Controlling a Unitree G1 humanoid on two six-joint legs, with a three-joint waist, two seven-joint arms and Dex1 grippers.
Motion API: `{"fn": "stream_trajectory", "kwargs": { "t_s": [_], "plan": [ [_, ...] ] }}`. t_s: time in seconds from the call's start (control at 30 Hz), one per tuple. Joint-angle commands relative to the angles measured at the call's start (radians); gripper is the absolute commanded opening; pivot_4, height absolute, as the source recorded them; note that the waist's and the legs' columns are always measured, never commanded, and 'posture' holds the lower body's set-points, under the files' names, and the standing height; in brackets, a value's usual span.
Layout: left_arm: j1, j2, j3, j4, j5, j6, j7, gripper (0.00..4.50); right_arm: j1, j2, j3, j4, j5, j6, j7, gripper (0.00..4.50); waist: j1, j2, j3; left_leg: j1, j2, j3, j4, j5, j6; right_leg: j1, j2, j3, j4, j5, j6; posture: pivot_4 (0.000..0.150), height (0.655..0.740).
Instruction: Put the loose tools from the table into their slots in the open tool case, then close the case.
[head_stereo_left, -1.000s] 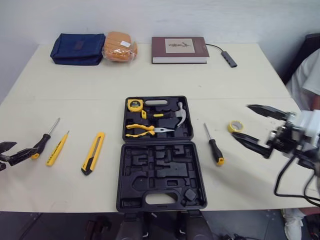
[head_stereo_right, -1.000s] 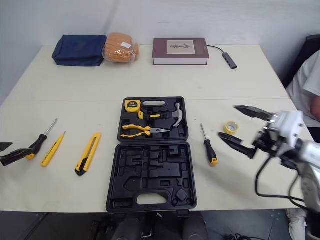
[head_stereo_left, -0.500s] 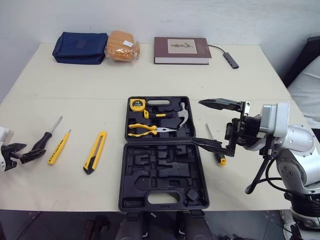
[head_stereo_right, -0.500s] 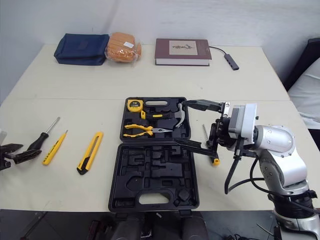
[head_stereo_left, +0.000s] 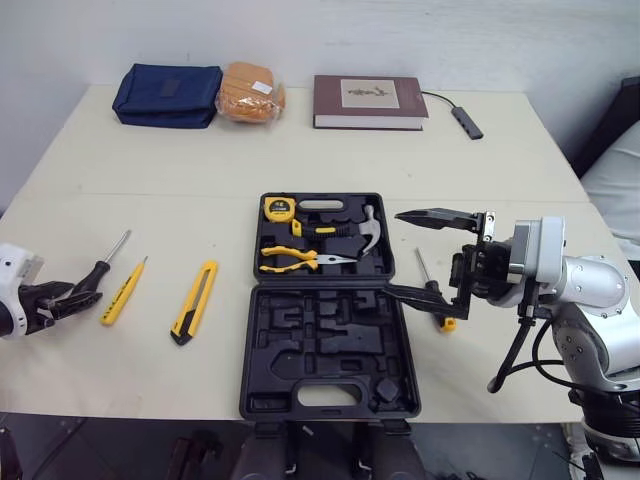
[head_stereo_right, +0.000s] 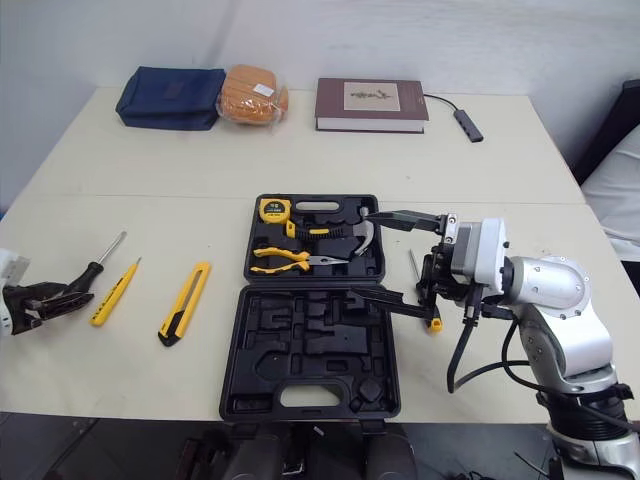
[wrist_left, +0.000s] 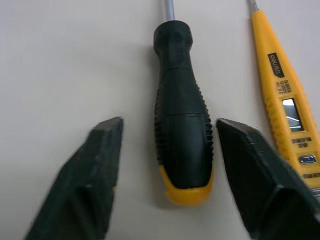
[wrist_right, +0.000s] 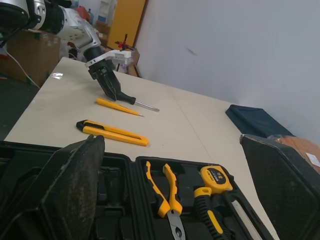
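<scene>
The open black tool case (head_stereo_left: 330, 345) lies at the table's middle, with the tape measure (head_stereo_left: 277, 208), pliers (head_stereo_left: 290, 260) and hammer (head_stereo_left: 365, 228) in its far half. At the far left, my left gripper (head_stereo_left: 75, 298) straddles the black handle of a screwdriver (wrist_left: 182, 125), open, with narrow gaps either side. Next to it lie a yellow tester pen (head_stereo_left: 122, 292) and a yellow utility knife (head_stereo_left: 195, 302). My right gripper (head_stereo_left: 395, 252) hovers wide open over the case's right edge, partly covering a second screwdriver (head_stereo_left: 420, 265).
Along the far edge sit a navy pouch (head_stereo_left: 165, 82), a bag of bread (head_stereo_left: 250, 78), a brown book (head_stereo_left: 370, 88) and a small cabled hub (head_stereo_left: 465, 120). A person's white garment (head_stereo_left: 615, 175) shows at the right edge.
My right arm swung in from the table's right side to the case's right edge. My left gripper slid forward around the screwdriver handle and its jaws narrowed.
</scene>
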Motion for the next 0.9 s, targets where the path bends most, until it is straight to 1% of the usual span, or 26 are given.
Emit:
{"fn": "stream_trajectory", "kwargs": {
  "t_s": [0.03, 0.07, 0.23, 0.37, 0.5, 0.6, 0.7, 0.8, 0.9],
  "plan": [
    [0.031, -0.022, -0.009, -0.020, -0.004, 0.016, -0.017, 1.17, 0.009, 0.002, -0.022, -0.017, 0.018, -0.013, 0.016, 4.50, 0.001, 0.000, 0.000, 0.000, 0.000, 0.000, 0.000, 0.000, 0.000, 0.000, 0.000, 0.000, 0.000, 0.000, 0.000, 0.150, 0.7400],
    [0.033, -0.023, -0.006, -0.023, -0.006, 0.018, -0.016, 0.80, 0.010, 0.002, -0.023, -0.017, 0.018, -0.013, 0.018, 4.50, 0.001, 0.000, 0.000, 0.000, 0.000, 0.000, 0.000, 0.000, 0.000, 0.000, 0.000, 0.000, 0.000, 0.000, 0.000, 0.150, 0.7400],
    [0.043, -0.030, 0.026, -0.035, -0.021, 0.013, 0.010, 0.78, 0.014, 0.004, -0.028, -0.025, 0.038, 0.002, 0.024, 4.50, 0.002, 0.000, 0.000, 0.000, 0.000, 0.000, 0.000, 0.000, 0.000, 0.000, 0.000, 0.000, 0.000, 0.000, 0.000, 0.150, 0.7400],
    [0.043, -0.044, 0.070, -0.079, -0.058, -0.027, -0.003, 0.78, 0.020, 0.003, -0.031, -0.028, 0.049, 0.010, 0.025, 4.50, 0.003, 0.000, 0.000, 0.000, 0.000, 0.000, 0.000, 0.000, 0.000, 0.000, -0.001, 0.001, 0.000, 0.000, 0.000, 0.150, 0.7400],
    [0.017, -0.071, 0.128, -0.277, -0.159, -0.003, -0.038, 0.78, 0.030, -0.012, -0.044, -0.020, 0.046, 0.012, 0.034, 4.50, 0.006, -0.002, 0.000, -0.002, 0.000, -0.003, 0.002, 0.000, 0.000, 0.000, -0.001, 0.002, 0.000, 0.000, 0.000, 0.150, 0.7400],
    [0.026, -0.099, 0.136, -0.425, -0.217, 0.032, -0.056, 0.78, 0.039, -0.032, -0.066, 0.002, 0.033, 0.005, 0.051, 4.50, 0.002, -0.003, 0.000, -0.003, 0.000, -0.003, 0.002, 0.000, -0.001, 0.001, -0.001, 0.002, -0.002, 0.000, 0.000, 0.150, 0.7400],
    [0.031, -0.121, 0.104, -0.593, -0.266, 0.066, -0.084, 0.78, 0.049, -0.057, -0.098, 0.033, 0.024, -0.003, 0.073, 4.50, 0.000, -0.003, 0.000, -0.002, 0.000, -0.003, 0.001, 0.000, -0.001, 0.001, 0.000, 0.002, -0.002, 0.000, 0.000, 0.150, 0.7400],
    [0.025, -0.133, 0.062, -0.711, -0.280, 0.090, -0.099, 0.78, 0.061, -0.076, -0.115, 0.044, 0.019, -0.001, 0.080, 4.50, -0.001, -0.002, 0.000, -0.002, 0.000, -0.002, 0.001, 0.000, -0.001, 0.001, 0.001, 0.001, -0.002, 0.000, 0.000, 0.150, 0.7400],
    [0.003, -0.146, -0.031, -0.857, -0.289, 0.136, -0.114, 0.78, 0.096, -0.108, -0.146, 0.059, 0.004, -0.004, 0.098, 4.50, 0.001, -0.002, 0.000, -0.001, 0.001, -0.001, 0.001, 0.000, -0.001, 0.001, 0.002, 0.001, -0.002, 0.000, 0.000, 0.150, 0.7400]
  ]
}}
